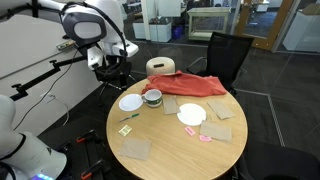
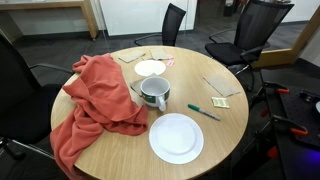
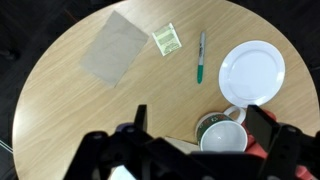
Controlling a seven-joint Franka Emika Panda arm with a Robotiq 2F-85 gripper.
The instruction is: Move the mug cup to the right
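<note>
My gripper (image 3: 200,122) fills the wrist view's lower edge, jaws spread wide, grasping nothing. The mug cup (image 3: 222,138) shows between them on the round table (image 3: 60,110), with a white plate (image 3: 252,73) just beside it and a green pen (image 3: 201,56) near. In an exterior view the gripper (image 1: 112,70) hangs above the table's edge, apart from the mug cup (image 1: 152,97). In an exterior view the mug cup (image 2: 154,93) sits against a red cloth (image 2: 95,100), behind the white plate (image 2: 176,137).
</note>
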